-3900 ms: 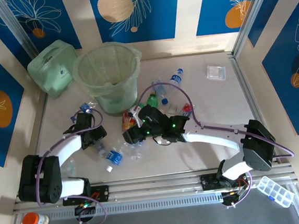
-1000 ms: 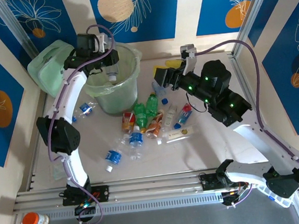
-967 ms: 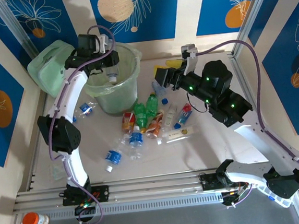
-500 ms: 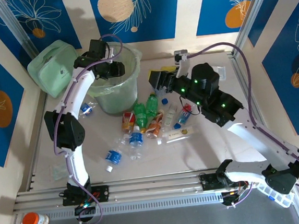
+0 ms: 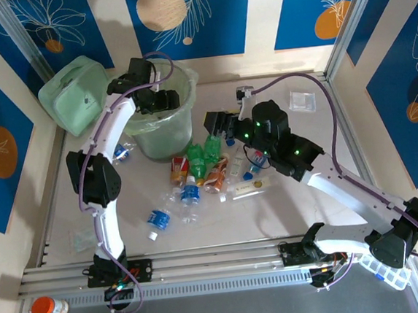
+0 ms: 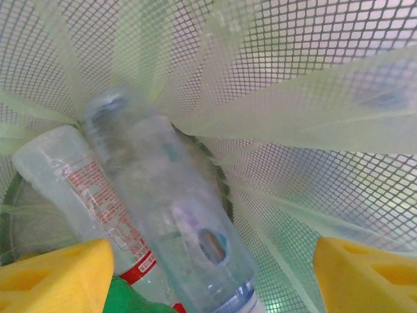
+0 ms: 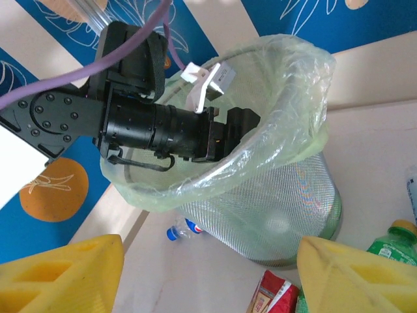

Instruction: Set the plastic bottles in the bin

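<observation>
Bottle just dropped into the bin: my left fingers have spread wide and empty; right fingers open, empty, next pick due.

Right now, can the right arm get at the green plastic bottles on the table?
Probably yes: its open tool hovers close to the green plastic bottles, and nothing stands between them.
</observation>
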